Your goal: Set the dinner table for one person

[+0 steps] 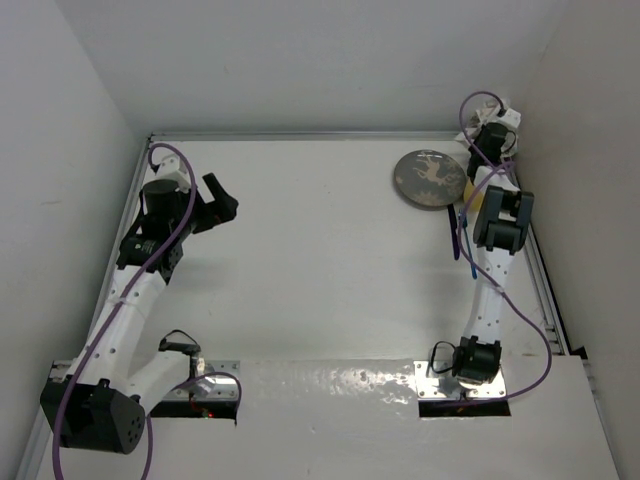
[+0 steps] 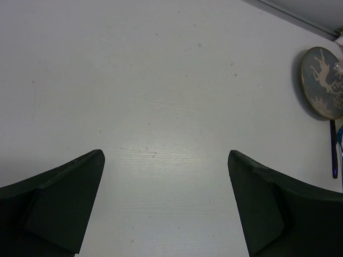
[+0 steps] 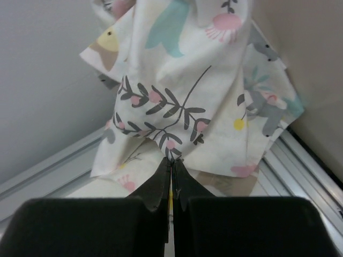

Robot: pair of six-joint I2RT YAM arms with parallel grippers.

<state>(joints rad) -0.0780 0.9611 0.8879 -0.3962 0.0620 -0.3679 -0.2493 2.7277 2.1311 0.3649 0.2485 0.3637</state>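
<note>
The white dinner table fills the top view. A grey plate with a white deer print lies at its far right; it also shows in the left wrist view. A blue-handled utensil lies just below the plate, partly under the right arm. My right gripper is shut on a fold of the cloth printed with pastel animals and leaves, bunched in the far right corner. My left gripper is open and empty above the far left of the table.
A thin metal rail edges the table, with white walls close behind and on both sides. The arm bases sit on a glossy strip at the near edge. Purple cables loop along both arms.
</note>
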